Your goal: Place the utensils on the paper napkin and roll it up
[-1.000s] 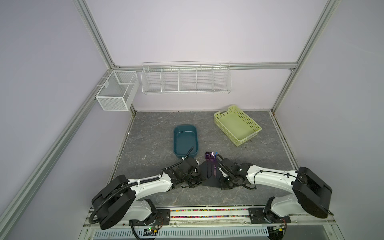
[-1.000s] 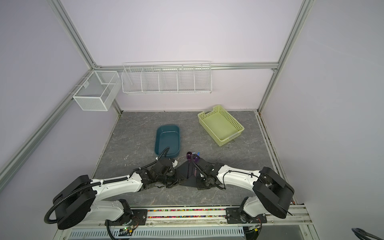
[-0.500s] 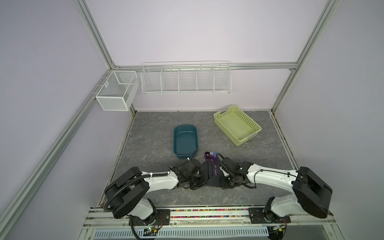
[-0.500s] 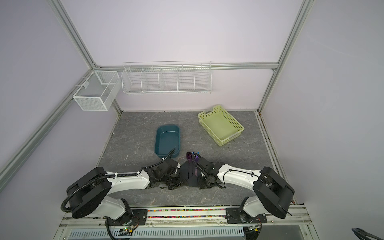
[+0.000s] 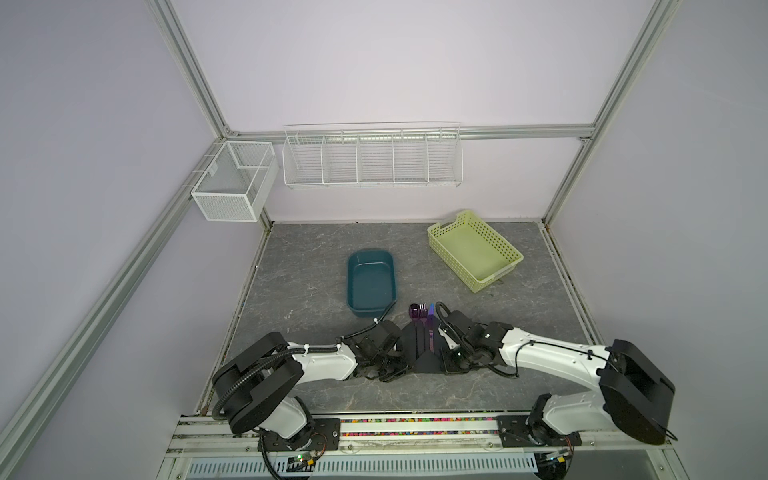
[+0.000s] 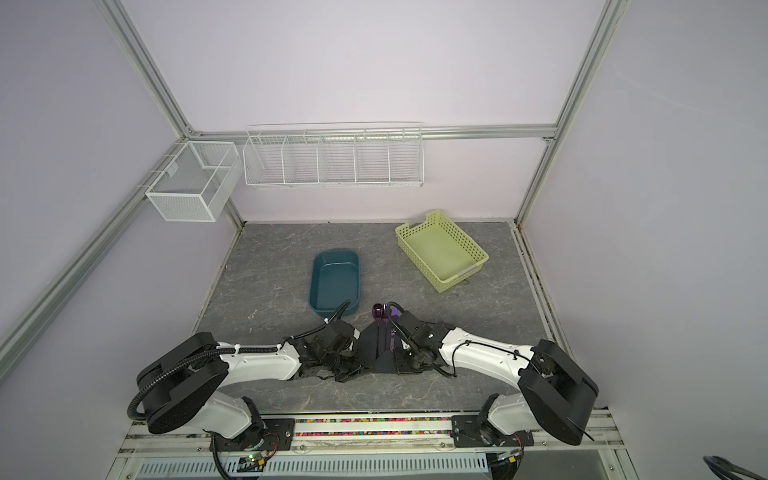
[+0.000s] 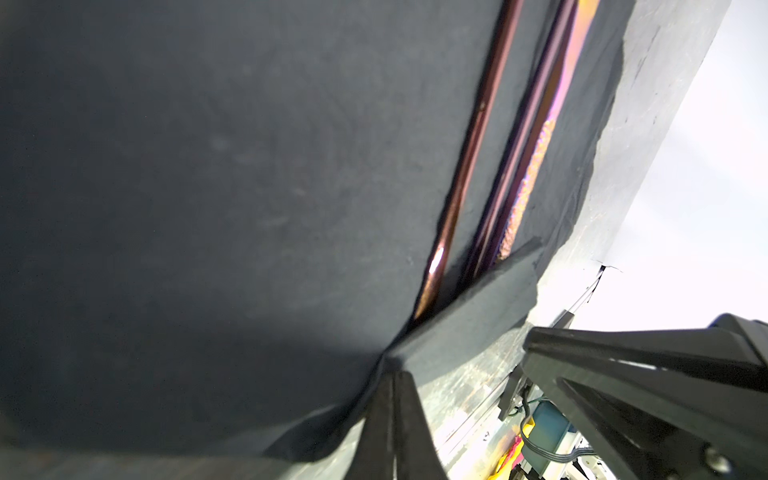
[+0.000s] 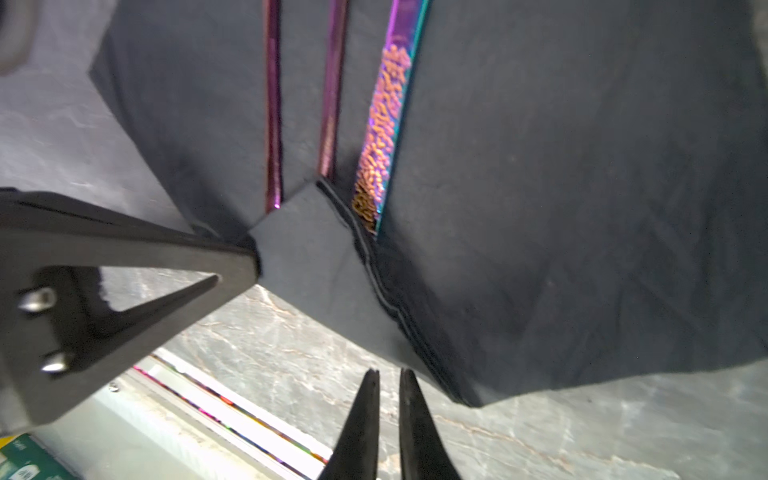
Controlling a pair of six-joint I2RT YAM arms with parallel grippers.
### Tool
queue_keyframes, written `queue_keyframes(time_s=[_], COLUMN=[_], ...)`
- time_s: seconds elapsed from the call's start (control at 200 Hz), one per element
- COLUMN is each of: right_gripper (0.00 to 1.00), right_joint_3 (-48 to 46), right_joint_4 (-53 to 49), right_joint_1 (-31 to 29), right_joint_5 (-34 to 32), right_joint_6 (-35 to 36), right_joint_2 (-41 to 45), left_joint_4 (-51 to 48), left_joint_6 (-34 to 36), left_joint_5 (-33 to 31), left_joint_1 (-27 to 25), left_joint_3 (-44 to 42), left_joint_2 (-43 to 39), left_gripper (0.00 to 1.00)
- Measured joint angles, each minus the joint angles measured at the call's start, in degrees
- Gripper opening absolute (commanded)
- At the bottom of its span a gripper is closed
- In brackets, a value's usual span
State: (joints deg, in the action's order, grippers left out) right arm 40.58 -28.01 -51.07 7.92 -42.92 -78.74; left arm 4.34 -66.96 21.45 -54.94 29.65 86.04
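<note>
Plainly, the next move depends on how the utensils (image 8: 331,104) lie. Their long axis runs from the table's front edge toward its back edge, handles toward the front. The shiny heads poke out past the far side of the paper napkin (image 5: 414,349). I judge the roll must therefore go crosswise, side to side over the handles.

The napkin sits near the middle of the front edge, with its near corner folded up over the handle ends. My left gripper (image 7: 391,376) has its fingers pressed together at that flap's spoon-side corner. I think it is pinching the paper. My right gripper (image 8: 388,376) waits on the knife side with its fingers parted by only a slit and nothing between them. Its tips are over bare table just off the napkin's near edge. The left arm is thus nearer the paper and looks better placed to lead.

The table (image 5: 316,291) is flat grey marbled stone, so thin paper may slide on it rather than curl. The teal tub (image 5: 370,282) stands just beyond the utensil heads. The yellow-green basket (image 5: 473,249) is well apart, toward the back right corner.
</note>
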Motion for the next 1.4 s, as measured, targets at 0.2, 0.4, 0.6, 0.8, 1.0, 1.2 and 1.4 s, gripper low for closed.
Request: queue_keyframes(time_s=[0.2, 0.4, 0.6, 0.8, 1.0, 1.2, 1.4], right_gripper=[0.15, 0.14, 0.14, 0.14, 0.15, 0.15, 0.14], right_joint_3=[0.0, -0.2, -0.7, -0.7, -1.5, -5.4, -5.9], right_joint_4=[2.1, 5.7, 6.1, 5.6, 3.5, 7.9, 10.0], right_joint_1=[0.9, 2.2, 2.9, 3.0, 3.0, 3.0, 3.0], right_joint_5=[0.9, 2.9, 2.9, 2.8, 3.3, 8.4, 10.4], right_joint_6=[-0.6, -0.6, -0.5, -0.3, -0.6, -2.6, -3.4], right_joint_2=[-0.4, -3.5, -5.7, -5.6, -1.0, 0.6, -1.7], left_joint_4=[0.3, 1.3, 1.6, 1.7, 1.6, 1.6, 1.5], left_joint_6=[-0.2, -0.4, -0.5, -0.8, -0.9, -1.1, -1.3], left_joint_5=[0.0, 0.0, -0.1, -0.2, -0.4, -0.5, -0.6], left_joint_1=[0.0, 0.0, 0.0, 0.0, 0.0, 0.0, 0.0], left_joint_3=[-0.2, -0.8, -1.1, -1.4, -1.5, -1.6, -1.6], left_joint_2=[0.0, -0.2, -0.4, -0.7, -0.9, -1.0, -1.1], left_gripper=[0.0, 0.0, 0.0, 0.0, 0.0, 0.0, 0.0])
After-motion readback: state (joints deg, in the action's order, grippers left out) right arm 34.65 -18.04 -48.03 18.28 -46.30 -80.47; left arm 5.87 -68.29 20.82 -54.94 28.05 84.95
